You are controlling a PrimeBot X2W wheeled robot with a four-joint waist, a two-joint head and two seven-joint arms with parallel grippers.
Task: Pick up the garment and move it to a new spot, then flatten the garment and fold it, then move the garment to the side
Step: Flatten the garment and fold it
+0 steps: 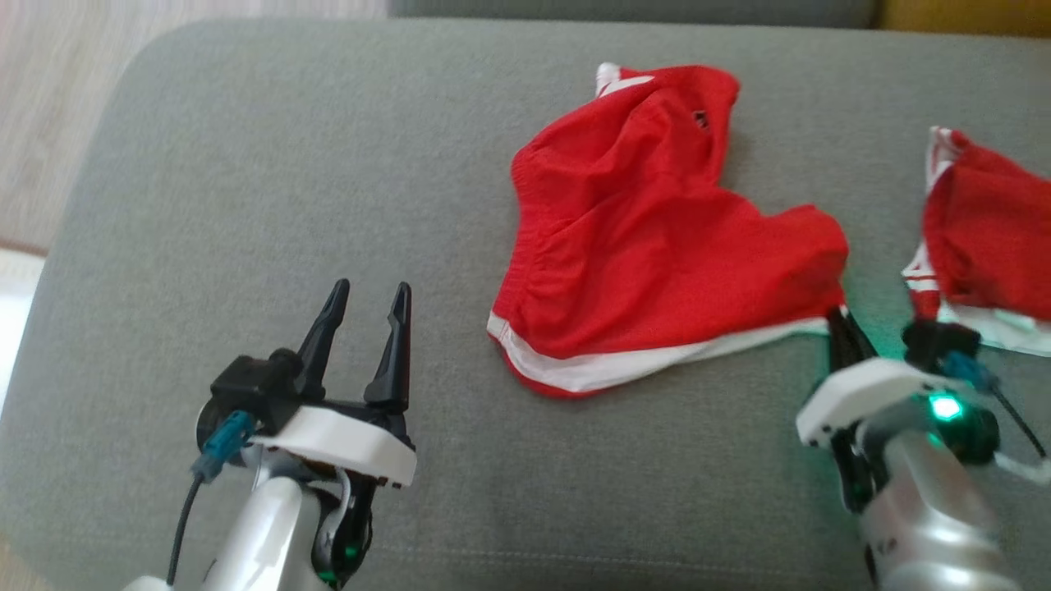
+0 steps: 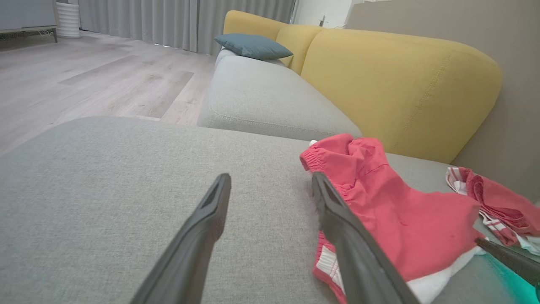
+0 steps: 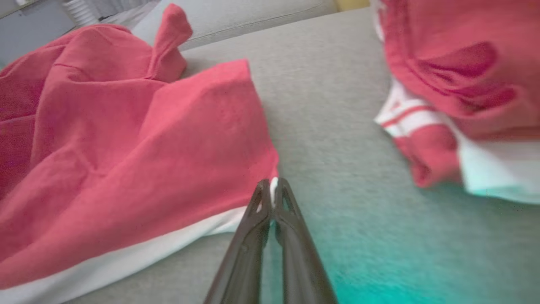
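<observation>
Shorts (image 1: 640,238) clamped in right end effector (image 3: 273,188) — left end effector (image 1: 369,295) apart — second garment (image 1: 993,230) beside.

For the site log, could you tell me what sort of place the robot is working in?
Most likely a home living room: a grey-and-yellow sofa, with a blue throw pillow on it, stands on pale wood-look flooring, and long grey curtains hang behind.
</observation>
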